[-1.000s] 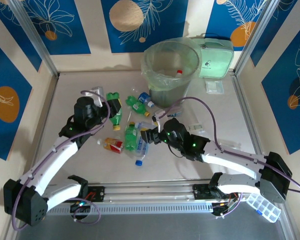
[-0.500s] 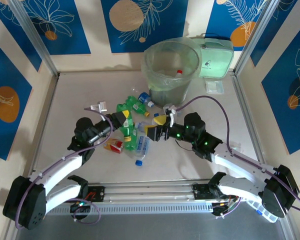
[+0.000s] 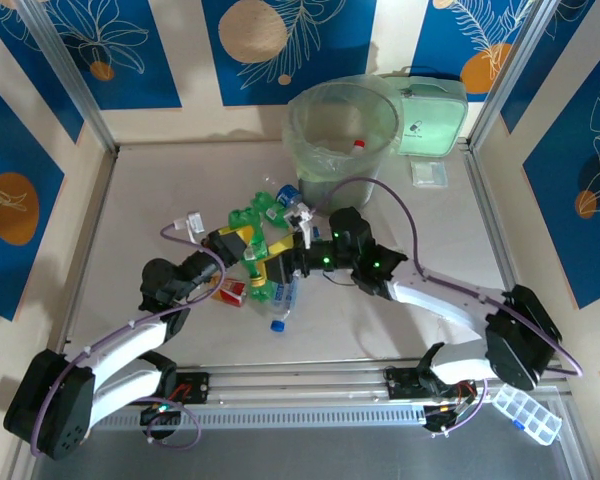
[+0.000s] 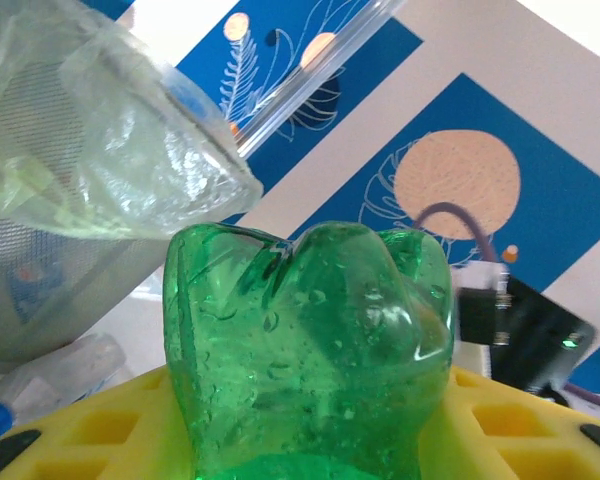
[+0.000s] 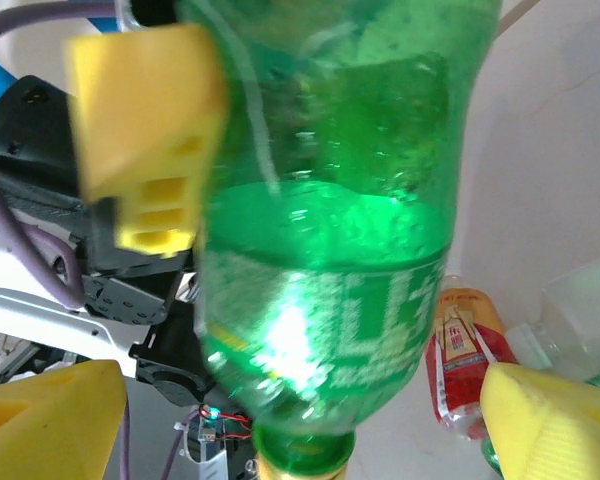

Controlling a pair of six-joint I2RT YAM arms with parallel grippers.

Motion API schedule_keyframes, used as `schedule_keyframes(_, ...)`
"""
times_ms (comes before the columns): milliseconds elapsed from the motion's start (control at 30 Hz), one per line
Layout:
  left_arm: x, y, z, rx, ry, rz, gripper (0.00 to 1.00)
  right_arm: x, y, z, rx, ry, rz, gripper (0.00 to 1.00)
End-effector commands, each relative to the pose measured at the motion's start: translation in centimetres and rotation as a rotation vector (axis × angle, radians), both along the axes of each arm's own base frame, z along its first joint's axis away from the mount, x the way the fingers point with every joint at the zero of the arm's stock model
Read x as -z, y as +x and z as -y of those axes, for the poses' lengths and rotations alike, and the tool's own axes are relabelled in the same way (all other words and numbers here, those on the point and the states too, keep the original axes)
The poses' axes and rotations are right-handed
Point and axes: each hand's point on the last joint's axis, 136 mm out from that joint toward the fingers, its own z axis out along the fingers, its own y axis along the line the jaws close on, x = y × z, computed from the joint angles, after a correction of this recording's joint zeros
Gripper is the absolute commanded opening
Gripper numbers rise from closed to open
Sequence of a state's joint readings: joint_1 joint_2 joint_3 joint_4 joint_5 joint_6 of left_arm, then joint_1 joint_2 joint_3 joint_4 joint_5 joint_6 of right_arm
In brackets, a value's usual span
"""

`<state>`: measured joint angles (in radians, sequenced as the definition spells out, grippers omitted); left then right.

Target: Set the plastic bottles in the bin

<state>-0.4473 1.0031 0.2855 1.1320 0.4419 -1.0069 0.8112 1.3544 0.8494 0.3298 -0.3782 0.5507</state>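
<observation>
Top external: open tabletop [image 3: 145,190] beside bin [image 3: 327,172]

White arm links [image 3: 120,338], black joints [image 3: 52,402], purple cables [image 3: 382,190], yellow end effector fingers [image 5: 42,425].

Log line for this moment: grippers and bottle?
left gripper: shut on green bottle | right gripper: open, fingers either side of same bottle | bottle: not yet in bin

The table [image 3: 150,180] is lit brightly and evenly; soft shadows are cast. In the right wrist view the green bottle [image 5: 330,250] is blurred, glare marking its label.
</observation>
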Motion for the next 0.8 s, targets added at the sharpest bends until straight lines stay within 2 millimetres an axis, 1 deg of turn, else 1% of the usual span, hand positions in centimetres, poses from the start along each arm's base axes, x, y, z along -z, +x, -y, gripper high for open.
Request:
schedule_keyframes(0,-1.9,-1.6,0.0,0.044,-0.050,0.077,0.35,-1.7,-0.2,-1.4,-0.070,0.071,-0.014,0.89)
schedule_keyframes(200,-2.1,-1.7,-0.3,0.027,-0.044,0.073,0.35,-1.6,0.6,-2.6,-0.072,0.086,-0.060,0.80)
schedule_keyframes(333,-2.1,-1.8,-0.2,0.031,-0.044,0.073,0.36,-1.8,0.8,-3.4,-0.086,0.096,-0.079,0.76)
schedule_keyframes(400,-2.1,-1.7,-0.2,0.030,-0.043,0.071,0.36,-2.1,0.8,-3.9,-0.104,0.105,-0.083,0.70)
schedule_keyframes(467,-1.8,-1.6,-0.2,0.027,-0.038,0.064,0.36,-2.3,0.9,-4.1,-0.106,0.108,-0.083,0.65)
schedule_keyframes(600,-1.7,-1.4,-0.1,0.023,-0.033,0.058,0.39,-2.4,1.1,-4.0,-0.096,0.111,-0.073,0.53)
schedule_keyframes(667,-1.6,-1.4,-0.1,0.024,-0.033,0.056,0.43,-2.3,1.1,-3.8,-0.093,0.109,-0.068,0.50)
schedule_keyframes(767,-1.6,-1.4,-0.1,0.023,-0.030,0.054,0.60,-2.2,1.1,-3.5,-0.080,0.099,-0.055,0.46)
